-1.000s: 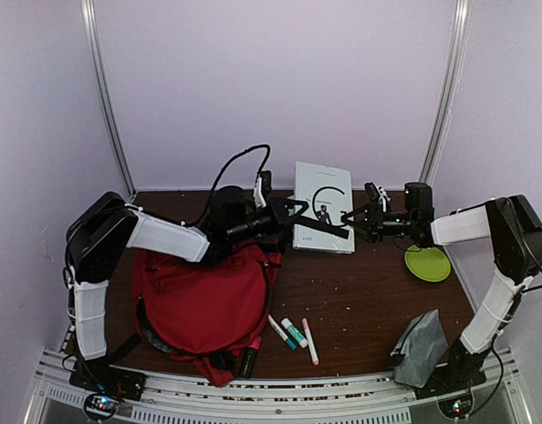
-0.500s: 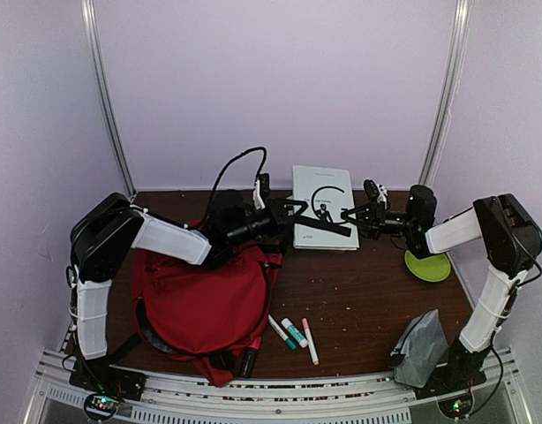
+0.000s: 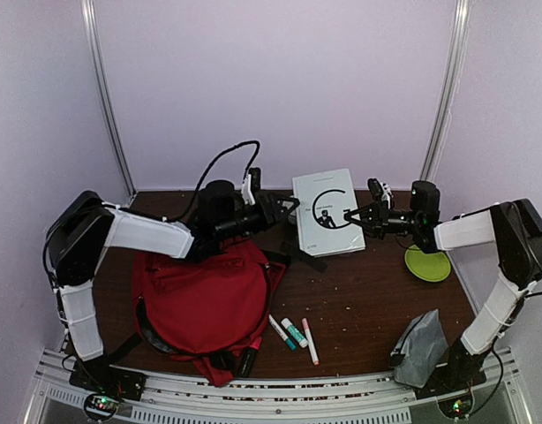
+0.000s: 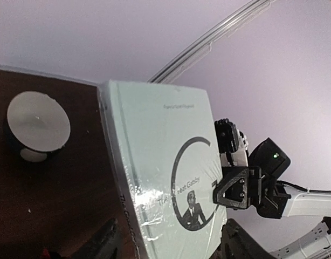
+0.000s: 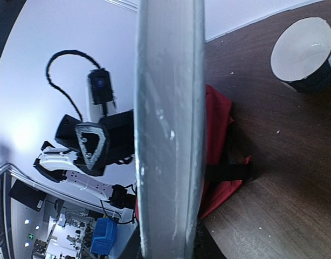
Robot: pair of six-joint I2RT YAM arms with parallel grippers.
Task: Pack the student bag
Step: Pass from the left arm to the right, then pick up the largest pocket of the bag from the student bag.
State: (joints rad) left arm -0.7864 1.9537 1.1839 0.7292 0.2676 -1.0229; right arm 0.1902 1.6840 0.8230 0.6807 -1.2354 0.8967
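Top external: right fingers (image 3: pixel 361 215) pinching book (image 3: pixel 327 210), left fingers (image 3: pixel 282 205) spread beside it; markers (image 3: pixel 294 333), plate (image 3: pixel 427 263), pouch (image 3: pixel 418 349) nearby.

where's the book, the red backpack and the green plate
book (image 3: pixel 324 205): top external view, middle of its pale cover
red backpack (image 3: pixel 205 305): top external view, centre of its red front panel
green plate (image 3: pixel 427 264): top external view, bare middle of its face
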